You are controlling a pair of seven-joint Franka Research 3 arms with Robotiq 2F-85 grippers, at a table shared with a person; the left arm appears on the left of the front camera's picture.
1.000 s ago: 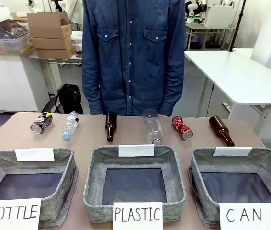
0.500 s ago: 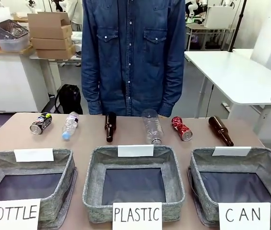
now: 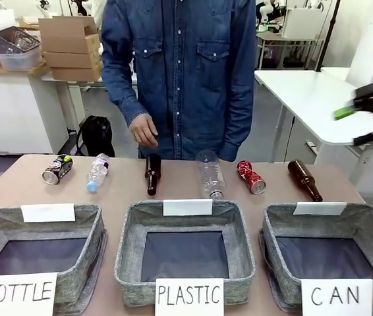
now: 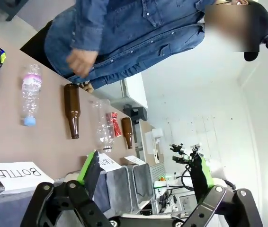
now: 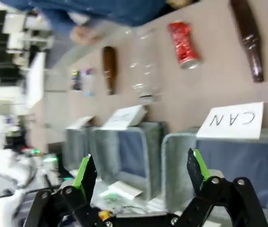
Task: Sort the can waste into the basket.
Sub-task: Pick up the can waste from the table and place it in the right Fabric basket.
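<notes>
Got the right claw (image 5: 141, 163) spread wide and empty, high off to the right; same with the left claw (image 4: 146, 158). Need the red can (image 3: 250, 176), lying between a clear bottle (image 3: 210, 174) and a brown bottle (image 3: 304, 179) beyond the basket (image 3: 361, 220), plus the dark can (image 3: 57, 168) far left. Could roll a can off or knock a bottle, everything round and close; might clip the hand (image 3: 144, 130) over the row.

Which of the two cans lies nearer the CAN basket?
The red dented can, just beyond the CAN basket; the dark labelled can lies at the row's far left end.
</notes>
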